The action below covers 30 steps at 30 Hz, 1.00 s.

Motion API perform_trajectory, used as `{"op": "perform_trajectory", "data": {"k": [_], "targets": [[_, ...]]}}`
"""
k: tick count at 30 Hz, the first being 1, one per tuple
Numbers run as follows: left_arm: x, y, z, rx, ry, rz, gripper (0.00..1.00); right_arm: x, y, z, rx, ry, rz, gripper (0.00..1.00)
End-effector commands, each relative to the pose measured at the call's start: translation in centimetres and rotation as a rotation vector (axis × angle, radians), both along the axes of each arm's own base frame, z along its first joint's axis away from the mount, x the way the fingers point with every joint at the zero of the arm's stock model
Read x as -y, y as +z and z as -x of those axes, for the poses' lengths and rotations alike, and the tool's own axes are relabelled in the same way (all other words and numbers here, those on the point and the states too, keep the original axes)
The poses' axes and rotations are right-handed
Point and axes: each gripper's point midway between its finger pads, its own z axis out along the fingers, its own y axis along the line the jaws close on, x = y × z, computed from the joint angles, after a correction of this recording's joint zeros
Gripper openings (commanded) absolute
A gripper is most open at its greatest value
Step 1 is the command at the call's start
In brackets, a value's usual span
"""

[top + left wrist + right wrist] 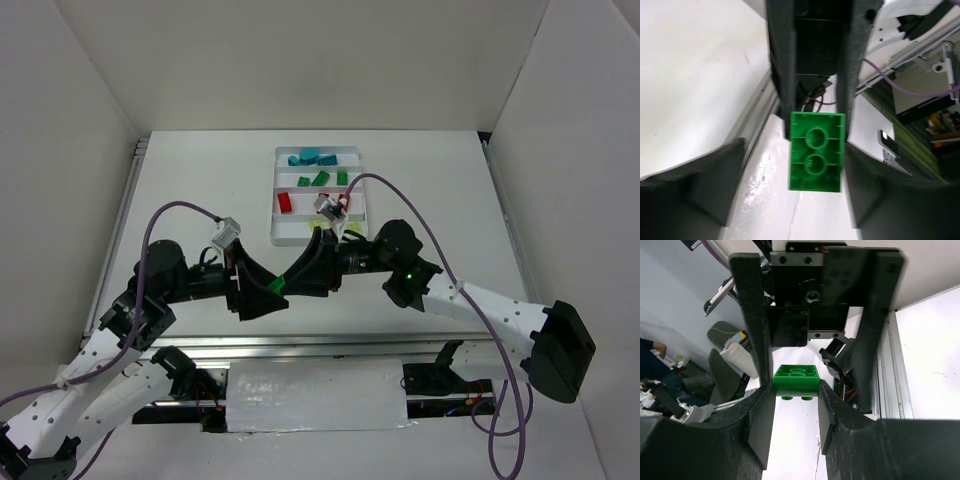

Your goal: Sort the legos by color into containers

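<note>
— Where's the green lego [796, 377]?
— Clamped in my right pincer [796, 386], on the near side of the white tray [276, 200]. My left pincer [795, 145] stands spread, gripping nothing.
— And the compartments?
— Teal legos [310, 157] farthest, dark green legos [320, 179] next, red legos [285, 202] third. The nearest is partly hidden.

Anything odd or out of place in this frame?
One thing: a green brick hangs in mid-air, well away from the white tray. It is pinched in the right claw, while the left claw stands open around it. That is odd for sorting and looks like a claw-to-claw pass. Nothing looks damaged.
</note>
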Motion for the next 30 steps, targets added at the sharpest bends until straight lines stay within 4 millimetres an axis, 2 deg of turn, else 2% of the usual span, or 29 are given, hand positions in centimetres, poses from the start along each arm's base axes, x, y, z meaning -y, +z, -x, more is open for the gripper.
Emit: {"op": "perform_trajectory", "data": {"k": [1,6,7,9,10,13,15,20,21,22,23,24,25,26,27,28,29,30], "targets": [[-0.4,1.0,-1.0,0.047,0.065,-0.010,0.98,0.5,2.5,0.5,0.073,-0.016,-0.082,0.00],[-0.5,0.6,-1.8,0.032,0.107,-0.027,1.00,0.2,2.1,-0.4,0.064,-0.059,-0.059,0.00],[-0.6,0.7,-1.9,0.030,0.117,-0.031,0.99,0.0,1.3,-0.9,0.049,-0.086,-0.021,0.00],[-1.0,0.2,-2.6,0.019,0.169,-0.058,0.99,-0.2,0.7,-3.2,0.017,-0.208,0.015,0.00],[-1.3,0.5,-2.8,0.025,0.188,-0.062,1.00,-0.3,-0.6,-4.2,-0.009,-0.256,0.068,0.00],[-2.2,0.3,-3.7,0.023,0.267,-0.108,1.00,0.2,-2.5,-7.6,-0.060,-0.425,0.134,0.00],[-2.9,-0.6,-4.1,0.007,0.309,-0.154,1.00,1.0,-3.1,-10.3,-0.086,-0.553,0.159,0.00],[-5.4,-2.0,-6.3,-0.029,0.493,-0.269,0.99,2.7,-5.3,-14.8,-0.121,-0.743,0.249,0.00],[-6.0,-2.2,-6.7,-0.035,0.533,-0.291,1.00,3.5,-5.2,-16.4,-0.129,-0.794,0.254,0.00],[-7.4,-2.5,-7.4,-0.043,0.619,-0.338,1.00,4.2,-6.6,-18.2,-0.156,-0.863,0.299,0.00],[-7.9,-2.6,-7.7,-0.054,0.653,-0.357,0.99,4.6,-6.3,-19.7,-0.167,-0.912,0.303,0.00],[-8.9,-2.5,-8.1,-0.051,0.709,-0.380,0.99,5.9,-9.0,-22.2,-0.222,-0.987,0.387,0.00],[-10.5,-3.3,-8.7,-0.059,0.795,-0.437,0.99,6.9,-9.8,-24.2,-0.248,-1.065,0.423,0.00],[-11.3,-3.7,-9.0,-0.063,0.839,-0.464,1.00,7.2,-8.6,-26.1,-0.254,-1.103,0.414,0.00],[-12.1,-4.3,-9.2,-0.069,0.876,-0.496,0.99,8.3,-11.7,-28.5,-0.304,-1.147,0.492,0.00],[-13.4,-5.0,-9.4,-0.071,0.934,-0.544,1.00,8.3,-12.3,-29.9,-0.319,-1.146,0.501,0.00],[-13.8,-5.3,-9.5,-0.085,0.963,-0.552,0.99,8.1,-11.2,-31.6,-0.321,-1.152,0.469,0.00],[-13.9,-5.6,-9.5,-0.090,0.966,-0.558,1.00,8.2,-14.0,-33.3,-0.380,-1.163,0.512,0.00]]}}
